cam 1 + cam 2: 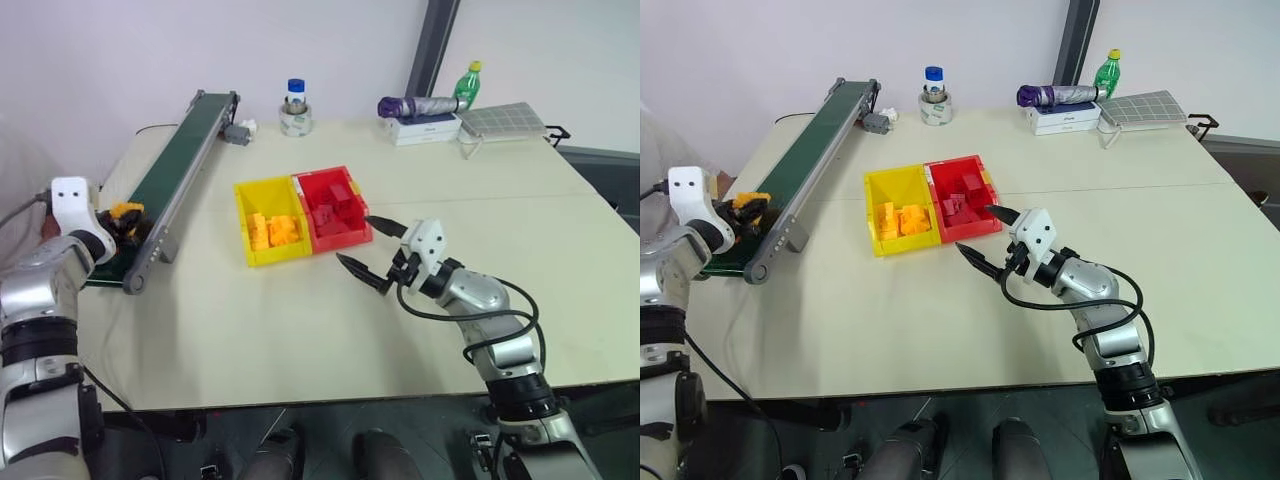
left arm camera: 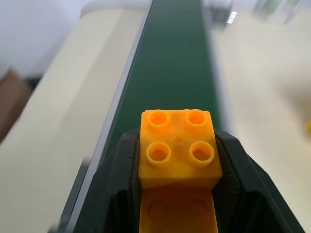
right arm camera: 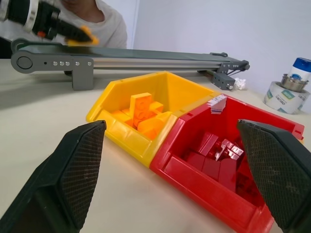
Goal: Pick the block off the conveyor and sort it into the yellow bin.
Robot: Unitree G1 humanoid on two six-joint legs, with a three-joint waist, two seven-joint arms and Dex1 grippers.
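Yellows, reds and a dark green belt on a cream table

The block (image 2: 178,148) is yellow-orange with round studs, pinched between black fingers (image 2: 116,194) with a fine cross-hatched texture. The conveyor (image 1: 180,165) has a dark green belt and grey rails. The yellow bin (image 1: 256,196) holds orange-yellow bricks; the red bin (image 1: 350,182) joined to it holds dark red ones. The table (image 1: 300,320) is pale cream. The right gripper (image 1: 368,252) has black fingers on a white and silver wrist. A green bottle (image 1: 468,84) wears a yellow cap.

The cream table (image 1: 300,320) carries the conveyor (image 1: 185,150), the yellow bin (image 1: 262,213) joined to a red bin (image 1: 345,190), and a tape roll (image 1: 295,122).
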